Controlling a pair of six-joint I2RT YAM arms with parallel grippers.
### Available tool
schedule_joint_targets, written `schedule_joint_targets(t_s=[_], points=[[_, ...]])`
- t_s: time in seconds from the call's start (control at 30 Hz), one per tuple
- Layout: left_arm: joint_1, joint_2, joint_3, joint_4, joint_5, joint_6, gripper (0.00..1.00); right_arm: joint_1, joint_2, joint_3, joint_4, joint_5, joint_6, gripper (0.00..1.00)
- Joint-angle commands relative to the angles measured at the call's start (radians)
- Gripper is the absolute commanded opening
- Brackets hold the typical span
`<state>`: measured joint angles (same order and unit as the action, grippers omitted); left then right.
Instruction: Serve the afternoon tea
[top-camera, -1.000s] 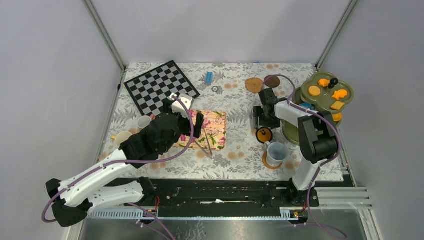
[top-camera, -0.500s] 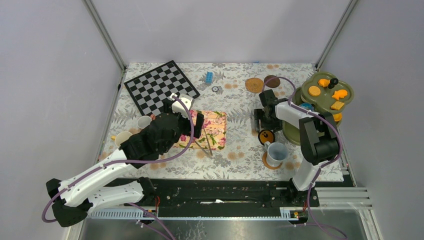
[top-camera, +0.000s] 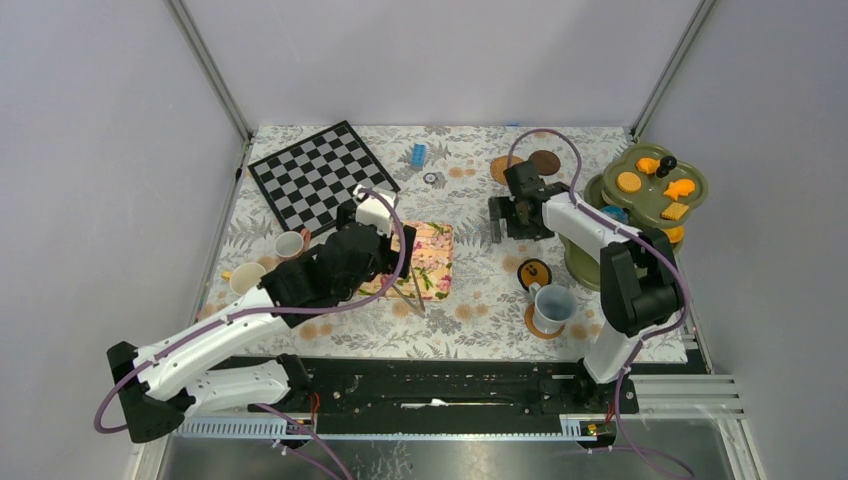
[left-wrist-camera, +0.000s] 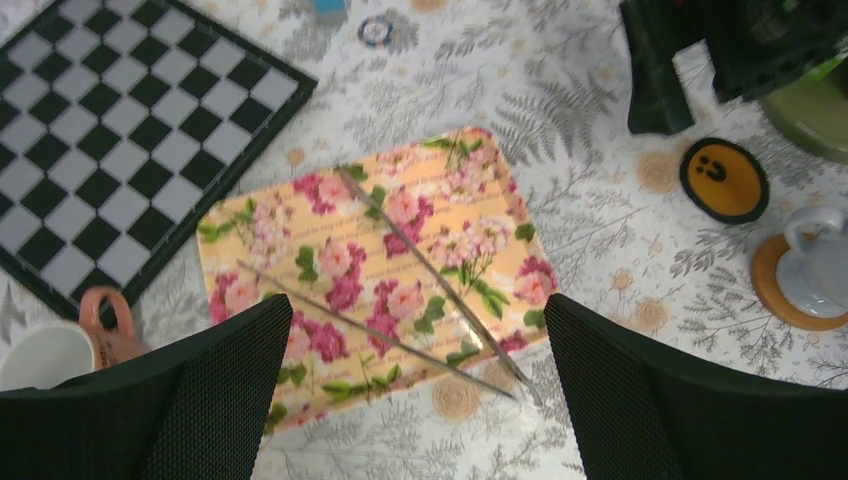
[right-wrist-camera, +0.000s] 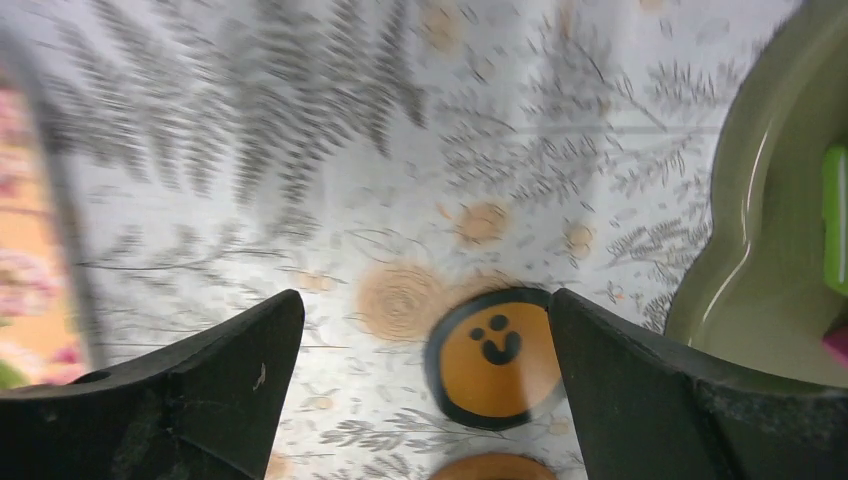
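Observation:
An orange smiley-face coaster (top-camera: 534, 272) lies flat on the table, next to the grey-blue mug (top-camera: 553, 303), which stands on a brown coaster (top-camera: 535, 325). My right gripper (top-camera: 517, 222) is open and empty, behind the smiley coaster; that coaster shows between its fingers in the right wrist view (right-wrist-camera: 495, 355). My left gripper (top-camera: 388, 248) is open and empty above the floral mat (left-wrist-camera: 370, 230) and the metal tongs (left-wrist-camera: 440, 290). Two more coasters (top-camera: 505, 168) lie at the back. Orange pastries (top-camera: 629, 182) sit on the green stand (top-camera: 700, 195). A cream mug (top-camera: 246, 277) and a brown mug (top-camera: 290, 243) stand at the left.
A checkerboard (top-camera: 320, 175) lies at the back left. A blue block (top-camera: 418, 153) and a small ring (top-camera: 431, 178) lie behind the mat. The green stand's lower tier (right-wrist-camera: 770, 250) is close on the right gripper's right side.
The right gripper has left the smiley coaster on the table by the grey-blue mug and drawn away toward the back. The left arm has shifted slightly to the right.

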<state>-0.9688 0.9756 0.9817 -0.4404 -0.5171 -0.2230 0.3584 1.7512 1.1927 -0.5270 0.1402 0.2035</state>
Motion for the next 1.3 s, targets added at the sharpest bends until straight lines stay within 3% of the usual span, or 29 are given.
schedule_joint_targets(t_s=[0.0, 0.2, 0.33, 0.57, 0.73, 0.83, 1.03, 1.27], points=[[0.010, 0.013, 0.077, -0.174, -0.086, -0.220, 0.99, 0.055, -0.118, 0.060, 0.027, -0.005, 0.026, 1.00], [0.089, -0.032, 0.127, -0.513, -0.173, -0.586, 0.99, 0.071, -0.271, -0.154, 0.251, -0.207, 0.060, 1.00], [0.230, -0.033, 0.167, -0.703, -0.113, -0.800, 0.99, 0.071, -0.332, -0.218, 0.307, -0.274, 0.092, 1.00], [0.597, -0.054, 0.186, -0.813, 0.039, -0.908, 0.99, 0.070, -0.423, -0.263, 0.322, -0.295, 0.088, 1.00], [0.793, -0.046, 0.113, -0.844, 0.121, -1.010, 0.99, 0.071, -0.514, -0.279, 0.293, -0.287, 0.061, 1.00], [0.842, -0.064, 0.041, -0.805, 0.137, -1.052, 0.99, 0.071, -0.576, -0.292, 0.284, -0.294, 0.062, 0.99], [0.855, -0.063, -0.078, -0.709, 0.196, -1.125, 0.77, 0.072, -0.657, -0.313, 0.280, -0.312, 0.068, 1.00], [0.860, -0.069, -0.179, -0.658, 0.203, -1.195, 0.67, 0.070, -0.681, -0.323, 0.279, -0.310, 0.070, 1.00]])
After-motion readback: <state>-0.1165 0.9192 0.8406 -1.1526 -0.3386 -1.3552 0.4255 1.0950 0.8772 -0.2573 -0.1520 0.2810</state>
